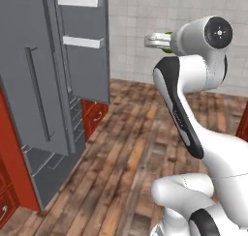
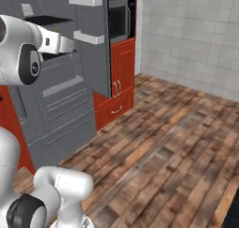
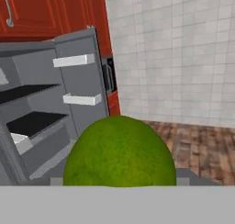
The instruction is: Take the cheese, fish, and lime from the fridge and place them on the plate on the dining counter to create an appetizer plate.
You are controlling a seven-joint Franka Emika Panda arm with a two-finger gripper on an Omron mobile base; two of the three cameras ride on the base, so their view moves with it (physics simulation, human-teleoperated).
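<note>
Across the left half of the left base view stands the fridge [image 1: 53,109], tall and grey, one door swung out toward the room with two white door bins [image 1: 82,41] in the upper middle of the frame. From the right base view the same fridge [image 2: 60,110] fills the left and centre, its grey drawers below and a black shelf at upper left. On the hand view it sits at left, black shelves [image 3: 32,122] stacked one under the other.

Next in size is the arm, which climbs from the lower right of the left base view to the upper right, where the gripper [image 1: 156,40] points toward the frame's left, at the height of the lower door bin and well apart from the fridge.

Smallest is the lime [image 3: 119,152], a round green ball at the bottom centre of the hand view, sitting right where the fingertips rise. A sliver of green [image 1: 168,42] shows beside the hand in the left base view too. The claw stands wide and, to my eye, is grasping the lime between its jaws; the fingers themselves are hidden behind the fruit.

Being a ball, the lime has no long axis and points no particular way, so its turn in the grip should not matter when it is set down. The relation that counts is lime to plate, and neither plate nor dining counter can be placed from here. I judge the carry to the counter comes next.
</note>
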